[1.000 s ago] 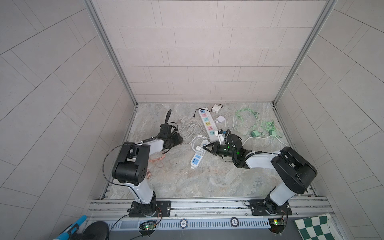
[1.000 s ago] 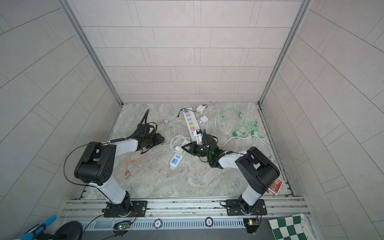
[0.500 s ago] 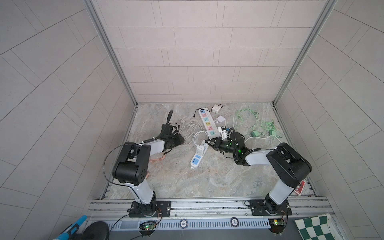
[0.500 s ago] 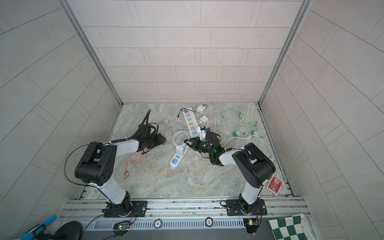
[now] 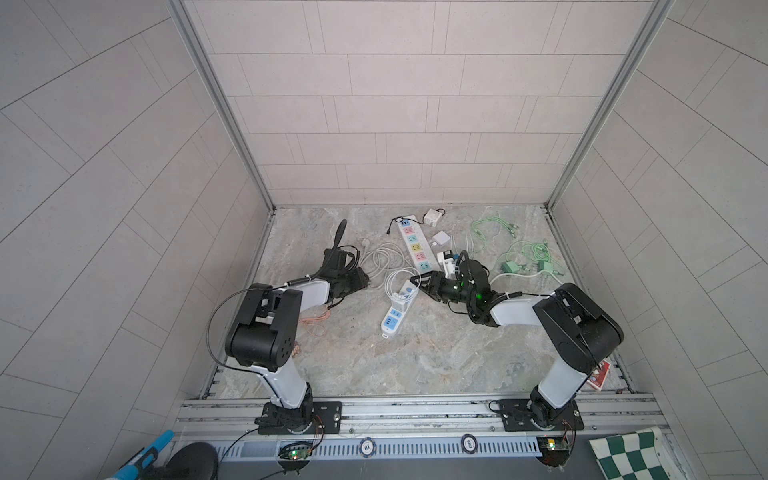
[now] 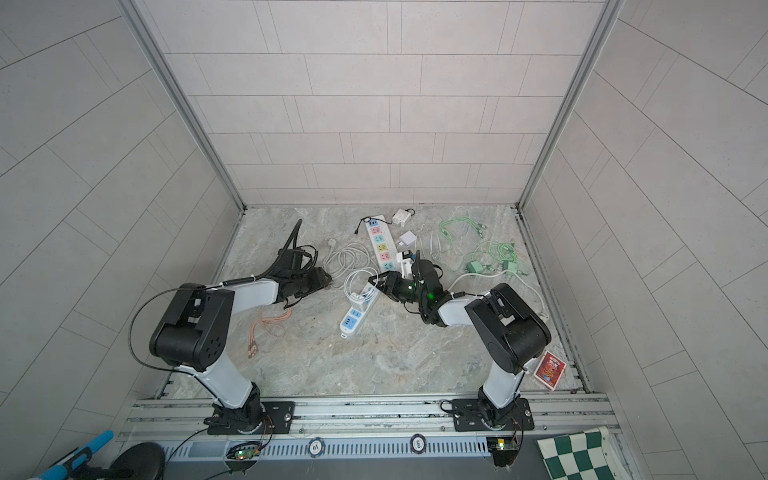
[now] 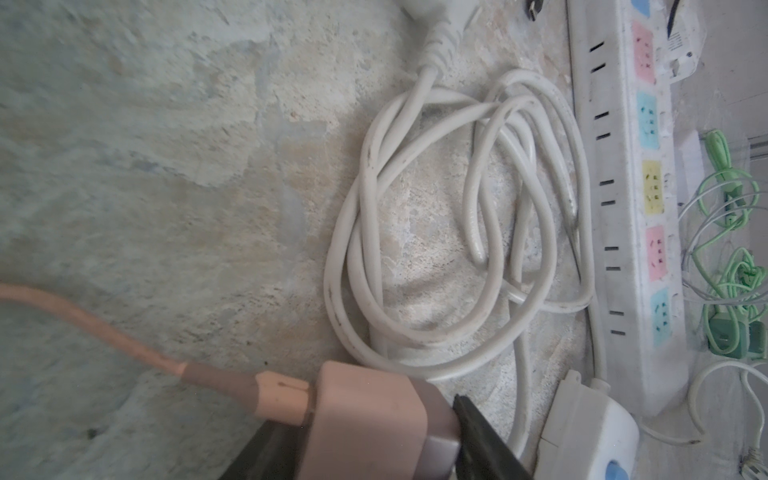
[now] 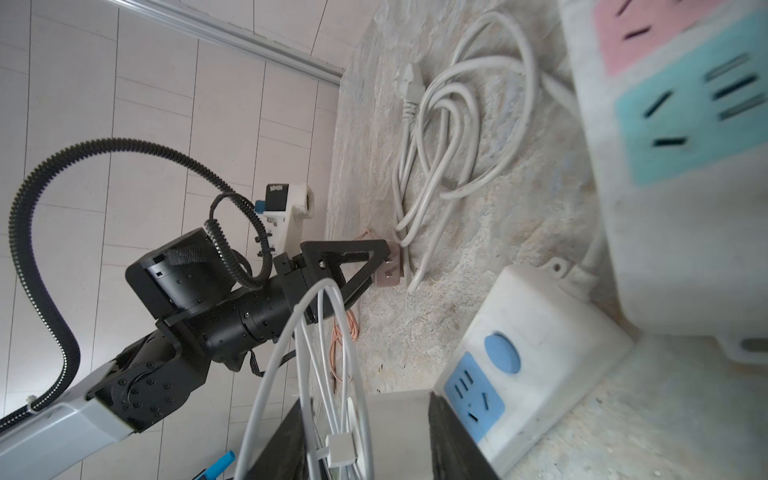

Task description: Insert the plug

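My left gripper (image 7: pixel 365 419) is shut on a pink plug (image 7: pixel 361 399) trailing a pink cable. It hovers low over the floor, left of the coiled white cord, in both top views (image 5: pixel 365 280) (image 6: pixel 328 279). My right gripper (image 8: pixel 365 399) is at the small white strip with blue sockets (image 8: pixel 532 332) (image 5: pixel 395 318). A white plug block (image 8: pixel 399 432) sits between its fingers, right beside a blue socket. One finger lies against the block. White cable loops (image 8: pixel 324 353) fill the gap on the other side, so the jaws stand open.
A long strip with coloured sockets (image 5: pixel 415 245) (image 7: pixel 623 187) lies behind, next to a coiled white cord (image 7: pixel 457 228). Green cables (image 5: pixel 528 253) and white chargers (image 5: pixel 432 216) lie at the back right. A loose pink cable (image 5: pixel 316 324) lies front left, a red card box (image 6: pixel 550 370) front right.
The right gripper has shifted slightly towards the back over the small strip, and its jaws have widened around the white plug. The left gripper has edged right with the pink plug.
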You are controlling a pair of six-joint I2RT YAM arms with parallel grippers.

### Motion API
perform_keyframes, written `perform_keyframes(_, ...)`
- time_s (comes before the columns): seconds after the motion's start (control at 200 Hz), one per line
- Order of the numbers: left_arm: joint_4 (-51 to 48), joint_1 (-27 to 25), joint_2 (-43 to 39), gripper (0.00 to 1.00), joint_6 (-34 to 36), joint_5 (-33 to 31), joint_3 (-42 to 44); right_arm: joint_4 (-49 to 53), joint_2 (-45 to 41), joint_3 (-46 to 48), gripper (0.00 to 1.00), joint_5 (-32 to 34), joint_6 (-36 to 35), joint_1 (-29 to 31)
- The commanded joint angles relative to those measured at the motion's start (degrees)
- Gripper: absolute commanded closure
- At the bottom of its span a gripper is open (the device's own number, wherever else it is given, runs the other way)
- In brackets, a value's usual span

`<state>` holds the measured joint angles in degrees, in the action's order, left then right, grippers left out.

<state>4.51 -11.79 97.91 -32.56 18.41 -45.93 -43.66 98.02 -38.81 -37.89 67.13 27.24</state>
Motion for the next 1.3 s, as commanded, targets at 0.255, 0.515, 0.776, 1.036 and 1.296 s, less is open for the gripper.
perform_keyframes(0.255,-9.41,-1.29,2.07,0.6,0.04,-0.22,3.19,2.51,-2.28,1.24,0.45,-3.93,-0.82,-4.63)
perform_keyframes(0.515,-9.59,-1.26,2.17,0.6,-0.22,-0.86,3.01,10.01,-4.23,0.48,0.41,-9.06,-5.34,-6.04)
perform_keyframes(0.776,-10.41,-1.39,1.4,0.6,-0.19,-1.36,2.96,23.82,-8.78,2.02,0.4,-0.75,-11.75,-11.5)
perform_keyframes(1.036,-11.15,-1.61,0.88,0.6,-0.1,-1.86,2.78,32.3,-9.86,-0.44,0.4,-0.14,-16.99,-17.4)
perform_keyframes(1.296,-12.25,-1.61,0.7,0.6,0.56,-3.48,2.94,57.38,-19.39,-7.56,0.41,9.52,-34.02,-13.97)
